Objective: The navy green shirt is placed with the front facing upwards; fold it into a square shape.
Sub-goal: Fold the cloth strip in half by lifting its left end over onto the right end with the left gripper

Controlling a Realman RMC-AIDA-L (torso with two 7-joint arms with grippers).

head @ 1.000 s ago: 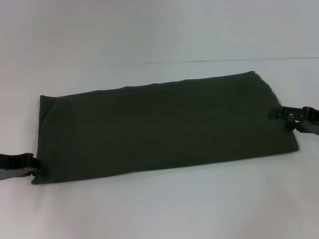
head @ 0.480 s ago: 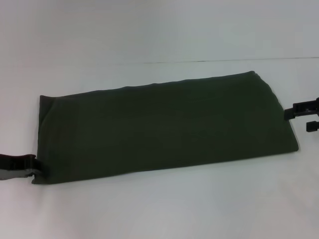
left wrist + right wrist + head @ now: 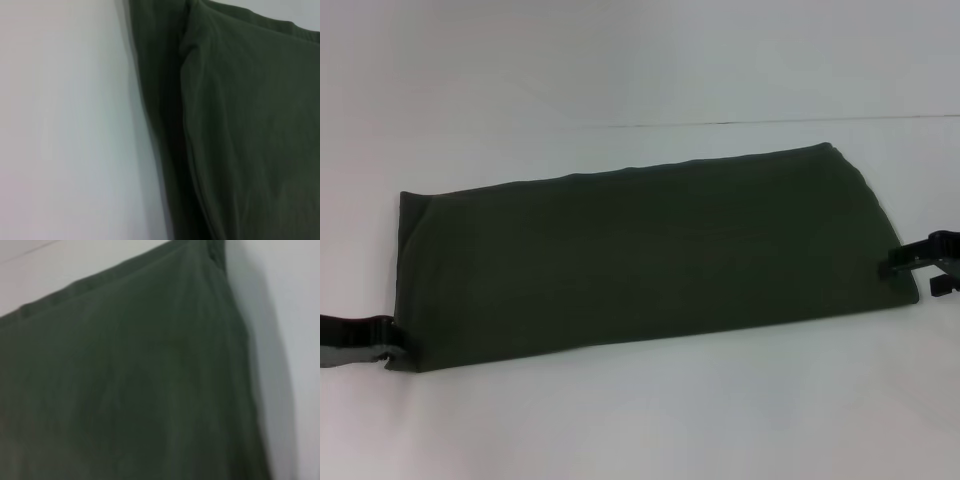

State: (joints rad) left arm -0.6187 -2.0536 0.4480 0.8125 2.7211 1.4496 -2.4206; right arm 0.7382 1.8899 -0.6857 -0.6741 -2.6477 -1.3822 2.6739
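Shirt (image 3: 650, 255) comes first: the navy green shirt lies flat on the white table (image 3: 640, 420) as one long dark strip. Its print and collar are tucked out of sight. It runs from my left, near me, to my right, a bit farther away.

I think the long folds are done. The strip is not yet a square, so I judge the next step is to grip the near long edge at both its ends, a tool at each.

My left tool (image 3: 382, 340) sits low on the table at the near left corner of the shirt, touching its edge. Its fingers are nearly closed, but I cannot tell if they hold any cloth.

My right tool (image 3: 910, 270) is at the right short end, by the near corner. Its two dark fingers stand apart, one above the other, and hold nothing.

For the next move I think I need a firm pinch on both corners of the near long edge. All the layers must come up together, or the strip will slide apart as I carry it over.
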